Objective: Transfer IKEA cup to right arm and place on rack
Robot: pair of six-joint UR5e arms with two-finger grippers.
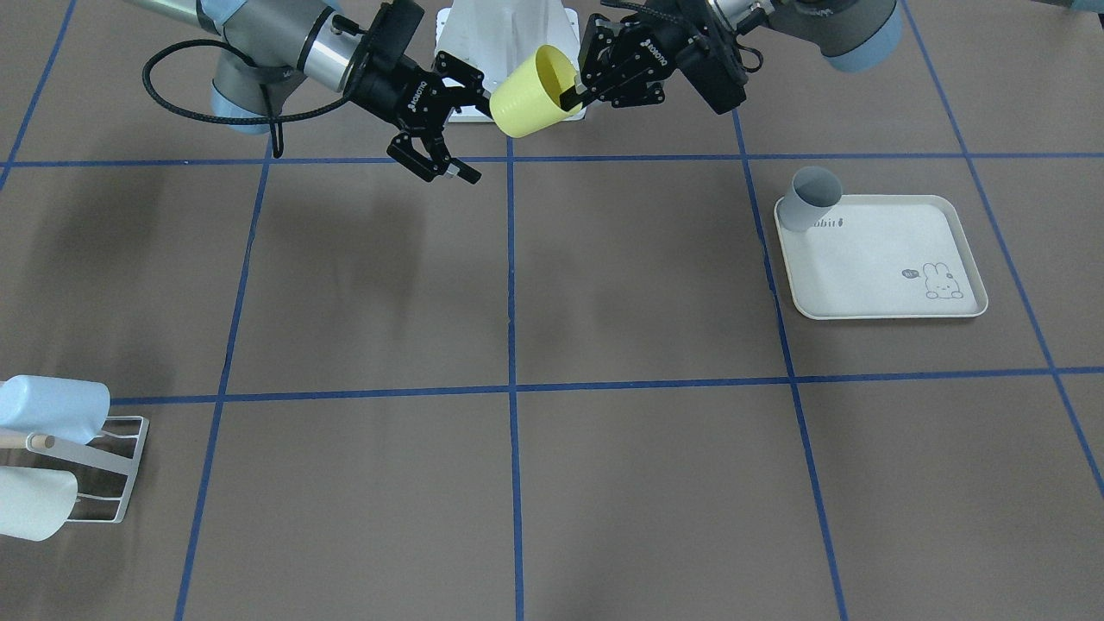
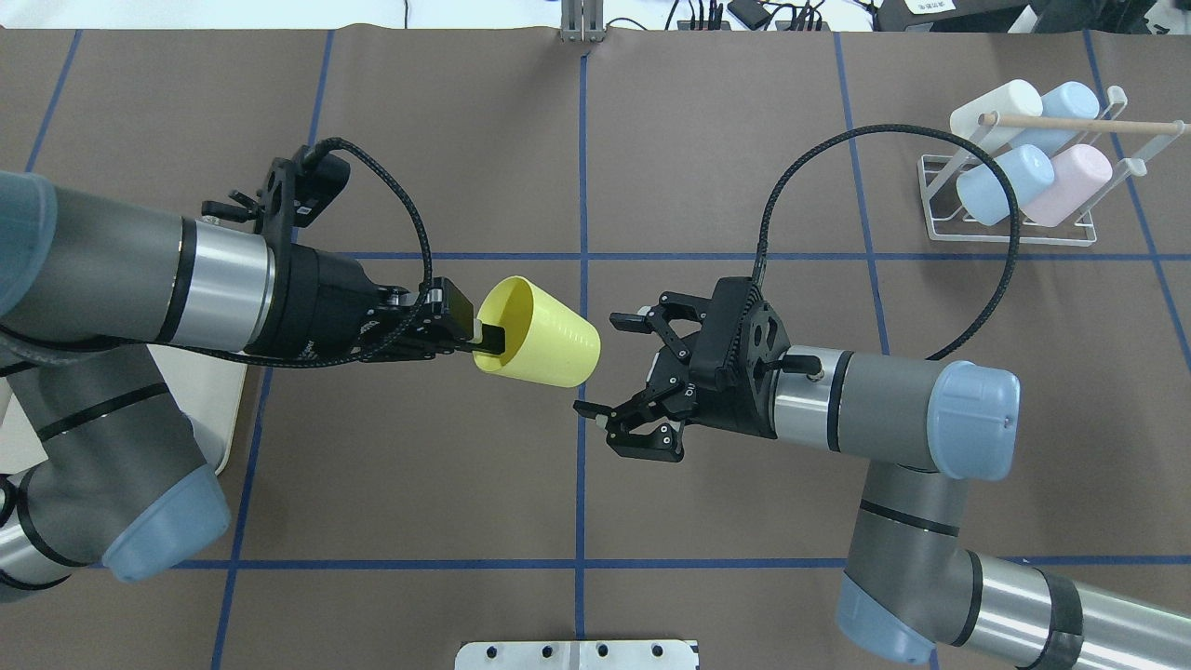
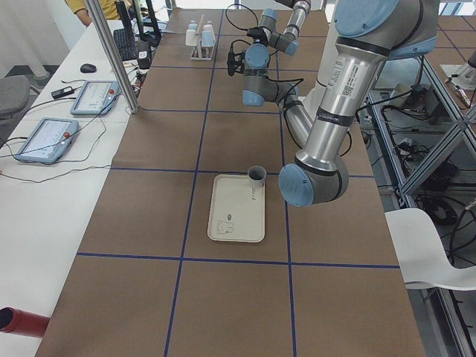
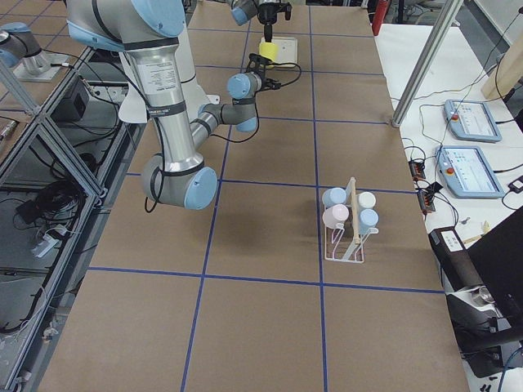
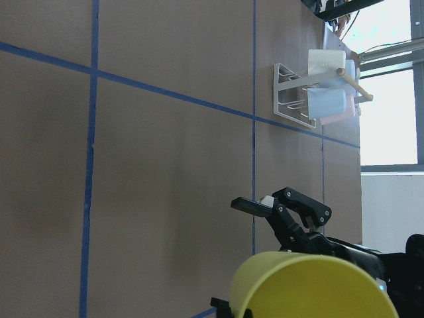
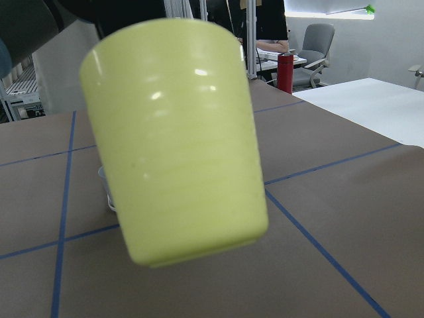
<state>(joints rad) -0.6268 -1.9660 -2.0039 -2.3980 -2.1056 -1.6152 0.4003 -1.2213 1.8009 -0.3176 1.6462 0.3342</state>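
Note:
The yellow IKEA cup [image 2: 540, 337] hangs on its side above the table's middle. My left gripper [image 2: 487, 337] is shut on its rim, one finger inside the mouth, and shows again in the front view [image 1: 571, 93]. The cup's base points at the right arm's gripper [image 2: 609, 368], which is open just beyond the base without touching the cup [image 1: 528, 95]. In the right wrist view the cup [image 6: 175, 132] takes up much of the frame, left of centre. The white wire rack [image 2: 1014, 233] stands at the far right with several pastel cups on its prongs.
A cream rabbit-print tray [image 1: 880, 259] lies on my left side with a grey cup [image 1: 815, 197] on its corner. The right arm's black cable [image 2: 968, 149] loops towards the rack. A white base plate [image 1: 509, 34] sits behind the grippers.

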